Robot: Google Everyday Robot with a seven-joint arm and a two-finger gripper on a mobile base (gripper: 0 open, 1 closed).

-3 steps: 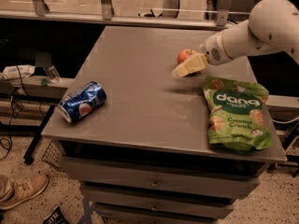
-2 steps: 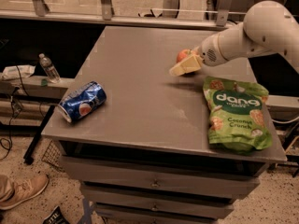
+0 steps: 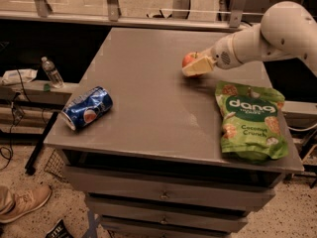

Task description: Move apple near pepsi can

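The apple (image 3: pixel 188 59) is small and red-orange. It rests between my gripper's fingers on the grey table top (image 3: pixel 143 83), right of centre and towards the back. The gripper's cream fingers (image 3: pixel 198 67) are closing around the apple and cover its front side. The white arm (image 3: pixel 267 36) comes in from the upper right. The pepsi can (image 3: pixel 87 108), blue and dented, lies on its side near the table's front left corner, far to the left of the gripper.
A green Dang Coconut Crunch bag (image 3: pixel 251 120) lies flat at the front right of the table. A clear water bottle (image 3: pixel 51 72) stands on a low shelf left of the table. Drawers sit below the table top. A shoe (image 3: pixel 22 205) is on the floor at lower left.
The gripper has moved a little to the left, towards the table's centre. The can and the bag have not moved.
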